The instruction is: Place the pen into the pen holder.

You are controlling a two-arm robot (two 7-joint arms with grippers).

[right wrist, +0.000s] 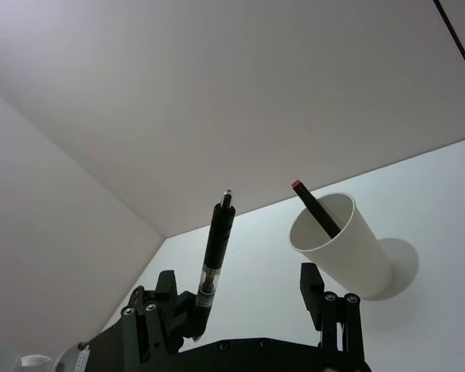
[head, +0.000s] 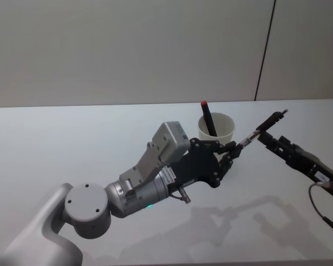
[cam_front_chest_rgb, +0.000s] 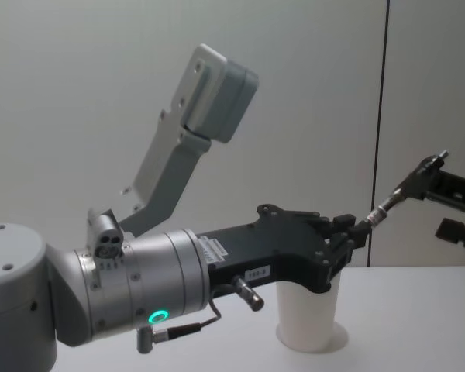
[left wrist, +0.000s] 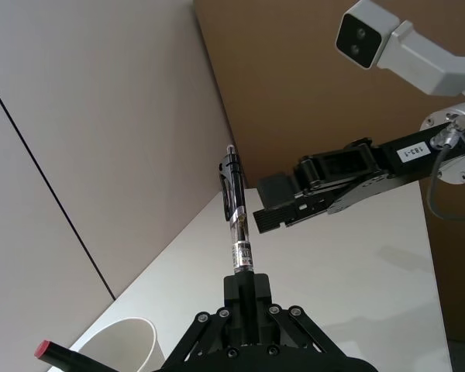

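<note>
Head view: the left claw (head: pixel 237 146) pinches one end of a slim black-and-clear pen (head: pixel 262 128) beside the tapered white paper cup (head: pixel 217 127), which stands on the smooth white bench (head: pixel 72 144) holding a red-tipped black pen (head: pixel 208 118). The right claw (head: pixel 272 138) is spread, its fingers just short of the pen's far end; a barrel label is unreadable.

Pen holder (head: pixel 224 128): matt white paper. Pen (left wrist: pixel 237 213): glossy black-and-clear plastic. Table (head: pixel 72 149): smooth, faintly glossy.

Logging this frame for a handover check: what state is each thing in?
Black clear-barrelled pen: held above the table, tilted.
White paper cup pen holder: upright, holding a red-capped black pen.
Left gripper: shut on the pen's end.
Right gripper: open beside the pen.
</note>
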